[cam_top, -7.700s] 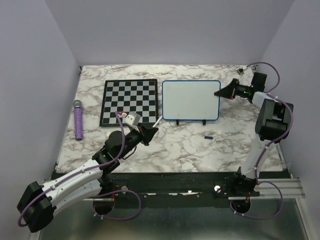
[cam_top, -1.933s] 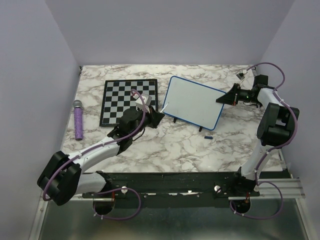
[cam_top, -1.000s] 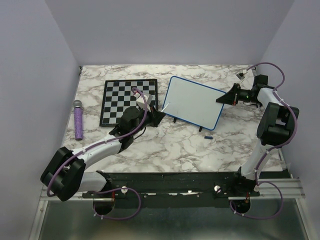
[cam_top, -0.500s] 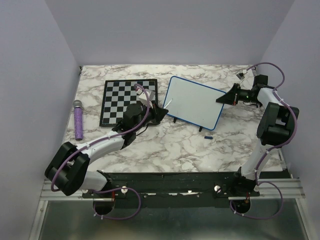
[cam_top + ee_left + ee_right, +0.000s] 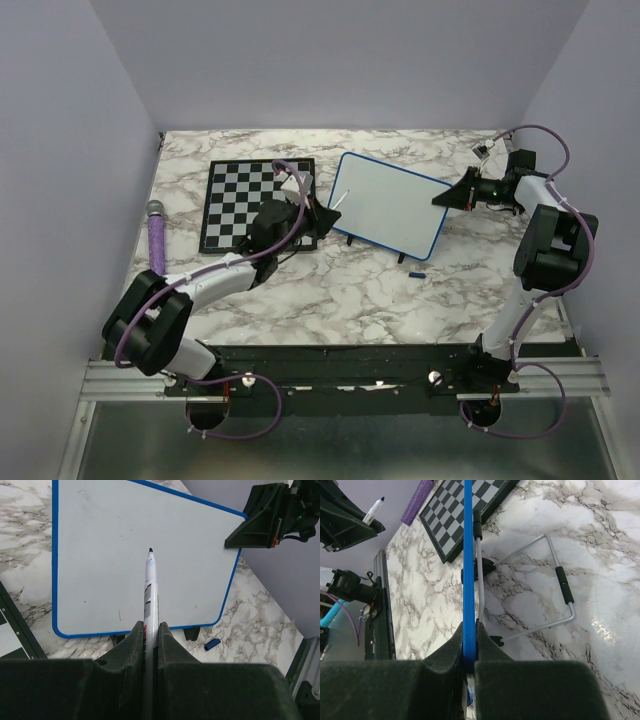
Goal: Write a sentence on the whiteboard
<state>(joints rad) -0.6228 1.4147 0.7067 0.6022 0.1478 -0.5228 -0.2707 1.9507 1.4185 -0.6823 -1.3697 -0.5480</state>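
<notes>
The whiteboard [image 5: 388, 205] with its blue frame stands tilted at mid-table, turned clockwise. Its white face [image 5: 100, 555] carries no sentence, only a few faint specks. My left gripper [image 5: 322, 220] is shut on a white marker [image 5: 150, 590] whose blue tip [image 5: 150, 550] points at the middle of the board; I cannot tell whether it touches. My right gripper [image 5: 448, 197] is shut on the board's right edge, seen edge-on as a blue strip [image 5: 468, 555] between the jaws [image 5: 470, 630].
A checkered chessboard [image 5: 258, 203] lies left of the whiteboard. A purple microphone [image 5: 157, 240] lies at the far left. The marker's blue cap [image 5: 417, 272] rests in front of the whiteboard. A wire stand [image 5: 555, 580] props the board from behind.
My left arm has reached further forward and right, carrying the marker tip over the whiteboard's left part. The whiteboard has been turned clockwise and the right arm has moved a little.
</notes>
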